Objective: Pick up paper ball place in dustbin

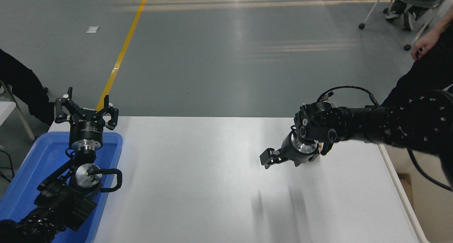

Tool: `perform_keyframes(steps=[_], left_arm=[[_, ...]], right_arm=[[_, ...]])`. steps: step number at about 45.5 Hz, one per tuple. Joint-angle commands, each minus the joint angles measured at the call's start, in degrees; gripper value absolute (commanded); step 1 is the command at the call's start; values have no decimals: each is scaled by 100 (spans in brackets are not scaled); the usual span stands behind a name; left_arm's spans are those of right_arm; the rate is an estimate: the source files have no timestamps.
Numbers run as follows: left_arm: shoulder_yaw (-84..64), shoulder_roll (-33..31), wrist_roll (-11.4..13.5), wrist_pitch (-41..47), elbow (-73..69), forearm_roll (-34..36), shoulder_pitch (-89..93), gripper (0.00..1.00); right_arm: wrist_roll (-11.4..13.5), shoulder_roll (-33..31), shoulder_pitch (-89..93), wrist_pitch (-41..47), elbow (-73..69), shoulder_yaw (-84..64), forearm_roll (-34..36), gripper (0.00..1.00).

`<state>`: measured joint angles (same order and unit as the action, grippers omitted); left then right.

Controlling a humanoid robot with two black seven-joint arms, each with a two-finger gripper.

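Table (212,186) white, seen from the head view. Right arm (407,129) enters from the right edge and reaches left over the table's far right part. Right gripper (270,158) hangs above the tabletop, pointing almost straight down, with its shadow streaks on the surface below. It is seen side-on, with its jaws released. Paper ball (320,148) is almost fully hidden behind the right wrist. Only a small tan sliver shows at the wrist's lower right edge, on the table near the far right corner. Dustbin (428,207), cream-white, stands just beside the table's right edge, partly covered by the arm. The ball is not in it.

Left arm is parked at lower left over the blue tray (32,165). Left gripper (85,103) points up and away, jaws released and spread, holding nothing.

Person in dark clothes stands at the far right, bare hand (422,46) hanging over the floor. Another dark-clothed figure (21,91) is cut off at the left edge. Yellow floor line (124,48) runs diagonally behind the table.
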<state>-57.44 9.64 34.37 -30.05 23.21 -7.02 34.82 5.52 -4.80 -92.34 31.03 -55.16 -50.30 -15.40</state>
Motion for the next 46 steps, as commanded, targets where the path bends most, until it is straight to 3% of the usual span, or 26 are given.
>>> perform_keyframes(steps=[1, 15, 25, 37, 46], left_arm=[[5, 2, 0, -1, -1, -1, -1, 99], [5, 2, 9, 8, -1, -1, -1, 99], [5, 2, 17, 8, -1, -1, -1, 99], [13, 2, 9, -1, -1, -1, -1, 99], [13, 2, 9, -1, -1, 8, -1, 99]], right_arm=[[2, -1417, -1997, 447, -1909, -50, 2, 100], [10, -2824, -3606, 1080, -3132, -638, -77, 100], [10, -3185, -4424, 1186, -3475, -1253, -94, 100], [2, -3115, -4504, 958, -3511, -1342, -103, 100], [10, -2456, -3828, -623, -3107, -1350, -121, 100]])
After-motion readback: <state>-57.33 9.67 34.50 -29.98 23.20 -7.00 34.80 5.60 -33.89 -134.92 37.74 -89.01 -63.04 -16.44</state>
